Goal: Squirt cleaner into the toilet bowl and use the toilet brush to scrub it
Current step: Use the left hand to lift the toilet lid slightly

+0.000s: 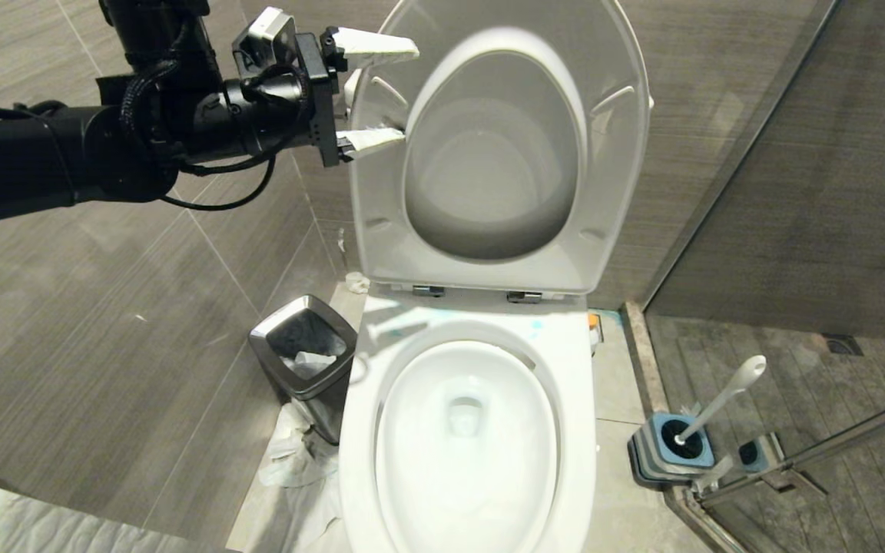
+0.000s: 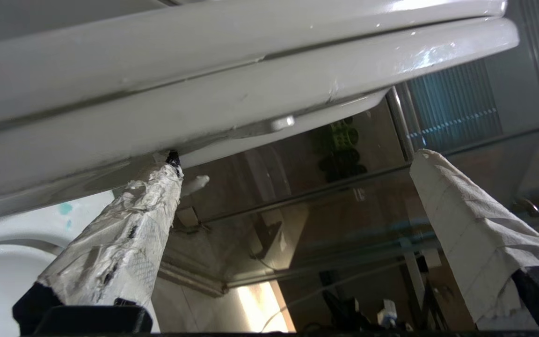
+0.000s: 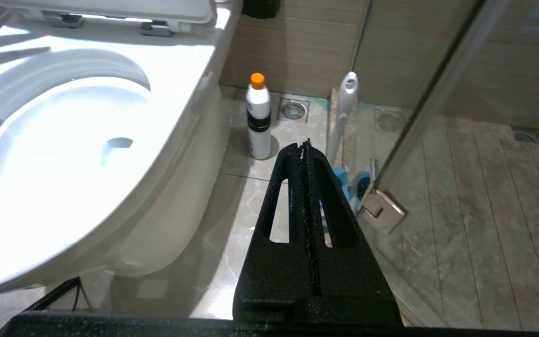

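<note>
The white toilet bowl (image 1: 465, 461) stands open below, with its seat and lid (image 1: 611, 153) raised against the wall. Pale blue cleaner spots (image 1: 536, 329) mark the rim near the hinges. My left gripper (image 1: 409, 94) is open at the left edge of the raised seat. Its paper-wrapped fingers (image 2: 124, 234) are both in front of that edge, and one tip touches the seat (image 2: 204, 117). The toilet brush (image 1: 723, 399) stands in its blue-and-grey holder (image 1: 669, 453) on the floor to the right. My right gripper (image 3: 304, 145) is shut and empty, low beside the bowl (image 3: 54, 154), pointing toward the brush (image 3: 346, 103).
A steel-rimmed bin (image 1: 304, 353) stands left of the toilet, with crumpled paper (image 1: 296, 453) on the floor by it. A white bottle with an orange cap (image 3: 258, 117) stands by the wall. A glass shower door (image 1: 811, 453) and its hinge (image 3: 382, 208) close off the right.
</note>
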